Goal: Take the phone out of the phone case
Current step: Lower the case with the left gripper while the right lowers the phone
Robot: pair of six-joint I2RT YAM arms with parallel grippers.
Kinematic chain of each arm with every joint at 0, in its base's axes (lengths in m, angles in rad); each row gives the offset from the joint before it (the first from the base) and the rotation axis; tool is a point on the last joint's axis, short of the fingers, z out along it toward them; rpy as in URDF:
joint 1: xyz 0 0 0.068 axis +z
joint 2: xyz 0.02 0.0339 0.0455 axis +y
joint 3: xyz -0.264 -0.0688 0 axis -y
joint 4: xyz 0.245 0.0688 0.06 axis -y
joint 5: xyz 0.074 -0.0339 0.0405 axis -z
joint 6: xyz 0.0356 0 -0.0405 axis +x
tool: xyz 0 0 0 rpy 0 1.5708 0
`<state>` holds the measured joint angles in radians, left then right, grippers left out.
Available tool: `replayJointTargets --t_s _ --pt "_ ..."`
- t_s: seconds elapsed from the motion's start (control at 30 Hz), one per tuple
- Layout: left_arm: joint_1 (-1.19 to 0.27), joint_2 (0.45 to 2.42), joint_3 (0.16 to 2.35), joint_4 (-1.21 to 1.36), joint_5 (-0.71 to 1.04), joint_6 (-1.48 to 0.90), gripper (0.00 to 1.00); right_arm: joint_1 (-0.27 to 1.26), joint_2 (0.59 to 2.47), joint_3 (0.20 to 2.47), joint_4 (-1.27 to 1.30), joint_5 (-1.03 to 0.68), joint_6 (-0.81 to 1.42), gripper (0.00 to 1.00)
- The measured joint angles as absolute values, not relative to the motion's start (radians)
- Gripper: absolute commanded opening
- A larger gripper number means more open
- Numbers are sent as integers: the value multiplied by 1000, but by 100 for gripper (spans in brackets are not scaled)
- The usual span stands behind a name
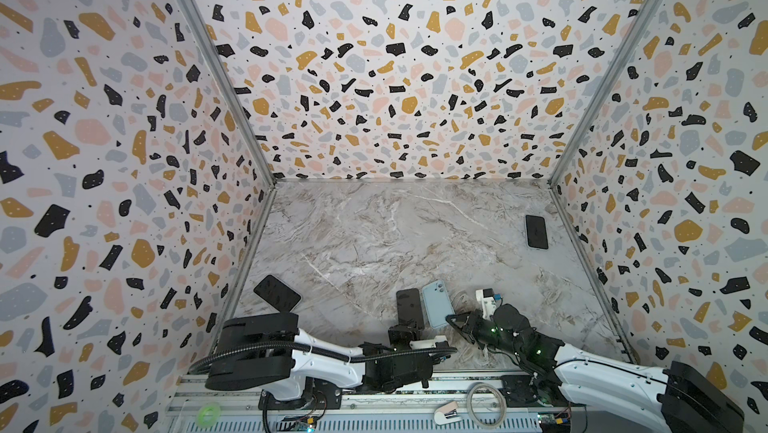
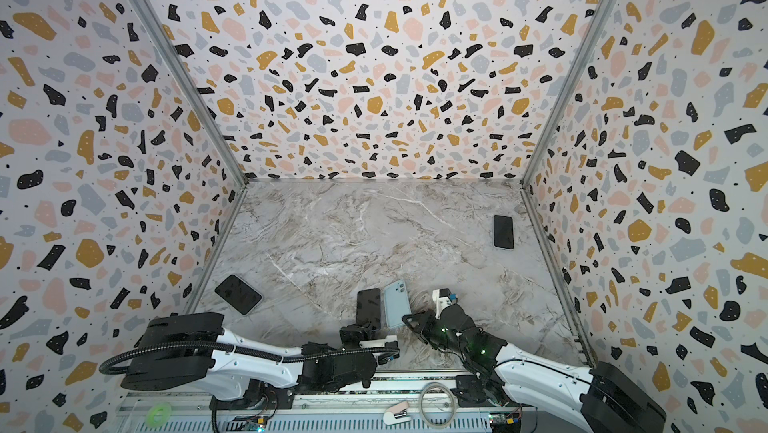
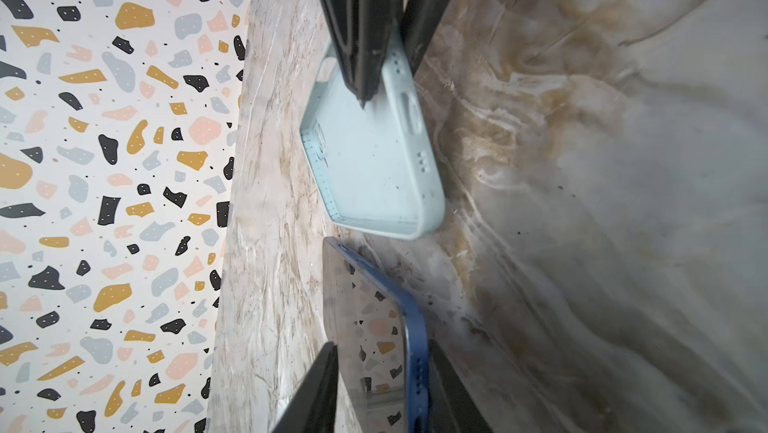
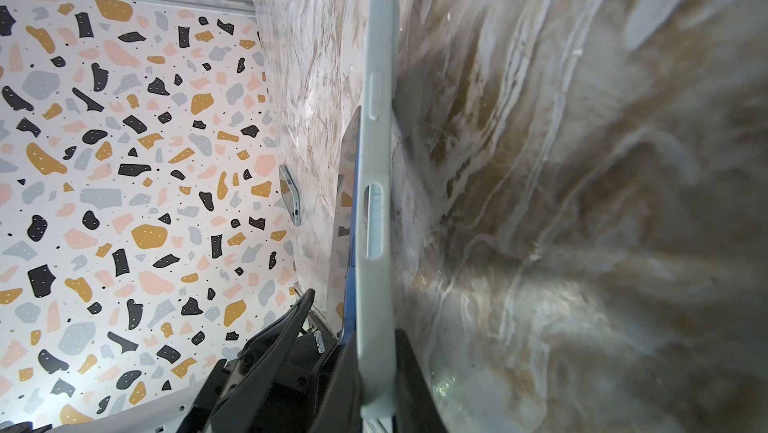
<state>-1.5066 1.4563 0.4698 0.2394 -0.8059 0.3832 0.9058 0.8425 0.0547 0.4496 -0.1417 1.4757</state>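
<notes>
The phone (image 1: 409,306) is sitting out of the phone case (image 1: 436,304), at the near middle of the table (image 1: 374,235). Its long axis is running near to far, with the dark screen facing up and the blue rim showing along one side in the left wrist view. The phone case is sitting just to the right of it and roughly parallel. Its long axis is also running near to far, with the camera cutout pointing to the far end and the port end pointing near. Its hollow side is showing empty in the left wrist view.

The left gripper (image 3: 382,345) is reaching in from the near side, its jaws standing narrowly apart on either side of the phone's near end. They are not pressing on it. The right gripper (image 4: 378,348) is pinching the near end of the phone case, one finger inside the shell and one outside.

A second dark phone (image 1: 277,293) is lying at the near left, turned diagonally. A third phone (image 1: 536,231) is lying well apart at the far right.
</notes>
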Motion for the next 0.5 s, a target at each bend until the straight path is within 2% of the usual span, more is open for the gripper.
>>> replayJointTargets --t_s 0.1,0.43,0.5 --pt "-1507 1463 471 237 -803 379 47 912 852 53 460 -138 1478 0" --pt "-1507 1457 477 198 -797 344 54 945 902 52 489 -115 1488 0" --pt "-1507 1449 484 189 -796 336 58 953 918 52 499 -109 1494 0"
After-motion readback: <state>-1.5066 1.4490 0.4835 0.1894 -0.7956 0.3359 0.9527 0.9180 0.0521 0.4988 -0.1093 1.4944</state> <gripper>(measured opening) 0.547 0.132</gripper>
